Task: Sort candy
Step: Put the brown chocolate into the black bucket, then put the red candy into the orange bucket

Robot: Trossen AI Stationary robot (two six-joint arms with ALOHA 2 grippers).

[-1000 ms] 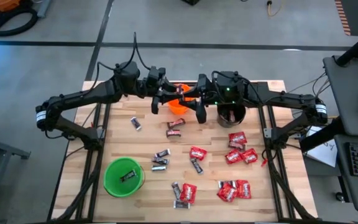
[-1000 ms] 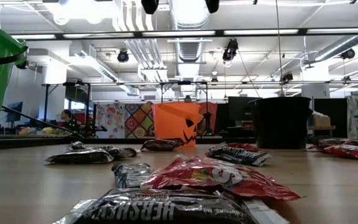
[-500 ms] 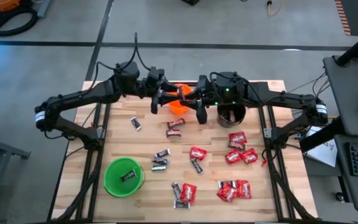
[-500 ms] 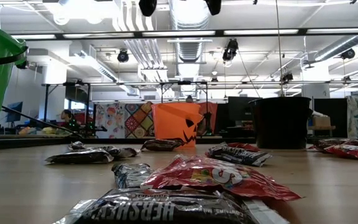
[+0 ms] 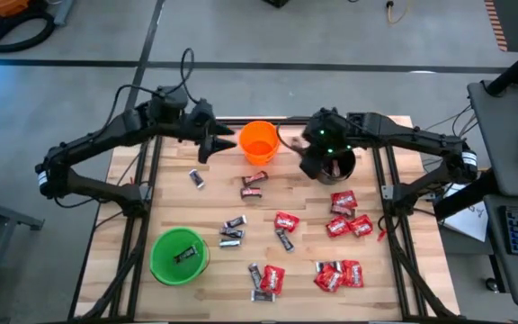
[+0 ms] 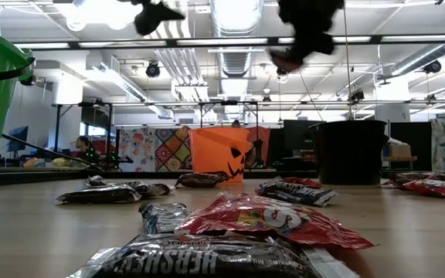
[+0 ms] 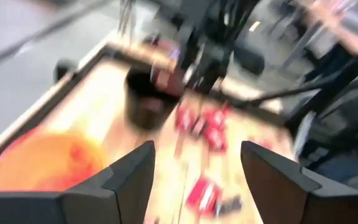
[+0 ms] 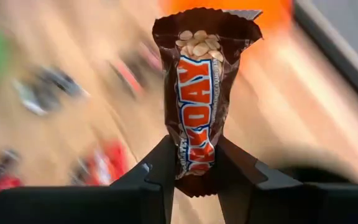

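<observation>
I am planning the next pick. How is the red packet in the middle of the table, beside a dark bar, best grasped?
Come from straight above the red packet and pinch across its narrower sides. It lies flat on the table; the dark bar sits close on its near side, so keep the fingers off that edge.

An orange cup [image 5: 259, 141] stands near the counter's [image 5: 165, 193] far edge, a black cup [image 5: 335, 166] beside it; a green cup [image 5: 180, 256] sits toward the near left corner.

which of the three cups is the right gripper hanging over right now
The black cup at the table's far right. The right gripper, shut on a brown candy bar, is at its rim; the orange cup sits beside it and the green cup is near the front left.
</observation>
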